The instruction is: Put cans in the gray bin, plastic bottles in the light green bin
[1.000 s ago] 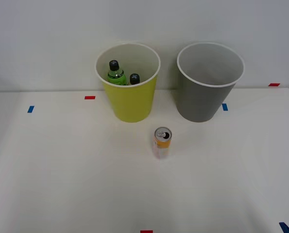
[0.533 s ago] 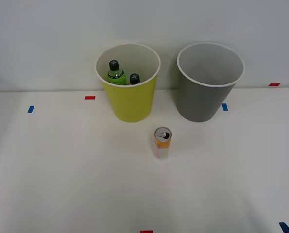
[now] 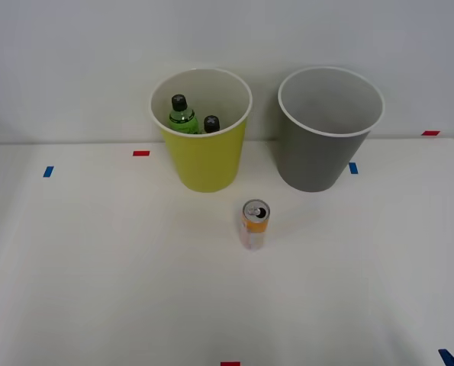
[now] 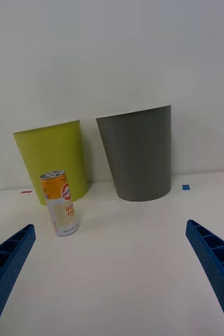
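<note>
A white desk (image 3: 97,267) carries two tall, round, tapered plastic bins side by side along its far edge, against a pale wall. The yellow-green bin (image 3: 205,156) stands to the robot's left of the gray bin (image 3: 318,156), the two close but apart; both have white rims and white insides.

The front view looks down into the bins. Inside the yellow-green one stand two small plastic bottles with black screw caps — one with a bright green body (image 3: 181,116), the other (image 3: 211,123) showing little beyond its cap above the bin's near rim. Nothing can be seen lying in the gray bin.

A slim drink can (image 3: 254,224), orange-yellow above and pale pinkish-white below, with a silver top and pull tab, stands upright on the desk in front of the gap between the bins, toward the middle of the desk and touching neither.

From the right wrist camera the bins are seen from the side, so their contents are hidden; the can (image 4: 60,210) appears in front of the yellow-green bin (image 4: 51,157), with the gray bin (image 4: 138,155) beside it. Lettering on the can's body shows here.

The right gripper (image 4: 112,262) is spread wide with nothing between its blue ribbed fingers (image 4: 7,262) — it sits low over bare desk, well short of the can.

Small red and blue tape marks (image 3: 141,153) dot the desk's surface.
</note>
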Tool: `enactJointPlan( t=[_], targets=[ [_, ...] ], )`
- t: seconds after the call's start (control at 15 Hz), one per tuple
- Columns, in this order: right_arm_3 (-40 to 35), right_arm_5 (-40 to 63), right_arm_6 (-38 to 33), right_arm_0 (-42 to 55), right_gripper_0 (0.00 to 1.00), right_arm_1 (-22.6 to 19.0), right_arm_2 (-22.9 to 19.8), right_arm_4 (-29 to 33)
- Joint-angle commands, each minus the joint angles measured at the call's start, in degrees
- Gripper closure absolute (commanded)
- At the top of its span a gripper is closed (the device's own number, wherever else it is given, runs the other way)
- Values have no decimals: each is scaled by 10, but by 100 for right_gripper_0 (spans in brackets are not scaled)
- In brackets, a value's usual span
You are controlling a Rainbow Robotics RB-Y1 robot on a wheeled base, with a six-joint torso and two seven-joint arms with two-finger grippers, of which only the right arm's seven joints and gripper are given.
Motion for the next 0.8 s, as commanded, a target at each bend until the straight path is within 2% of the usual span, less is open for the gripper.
enactJointPlan(
  t=[0.07,0.67,0.8],
  targets=[
    [0,0,0,0,0,0,0,0],
    [16,7,0,-16,0,0,3,3],
    [44,5,4,-34,0,-3,13,-37]
  ],
)
